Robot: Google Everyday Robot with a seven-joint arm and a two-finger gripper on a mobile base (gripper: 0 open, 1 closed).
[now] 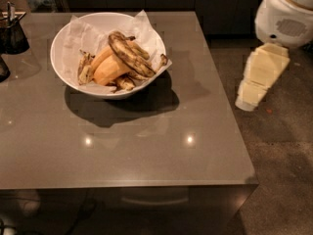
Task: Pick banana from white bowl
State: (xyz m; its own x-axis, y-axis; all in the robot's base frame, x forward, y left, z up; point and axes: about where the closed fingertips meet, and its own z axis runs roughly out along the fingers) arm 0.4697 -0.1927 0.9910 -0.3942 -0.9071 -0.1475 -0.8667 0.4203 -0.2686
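Observation:
The white bowl (59, 43), lined with crumpled white paper, stands on the back left part of the grey table (146, 151). The banana (130, 56), long, curved and streaked dark brown, lies on top of the fruit in the bowl, running from back left to front right. My gripper (259, 77) is a cream-coloured piece hanging below the white arm body (288, 13), off the table's right edge, well to the right of the bowl and apart from it.
A smooth pale-orange fruit (108, 68) and smaller brown-spotted bananas (85, 70) lie under and beside the banana. A dark holder with utensils (12, 33) stands at the table's back left. Dark cabinets run behind; speckled floor lies to the right.

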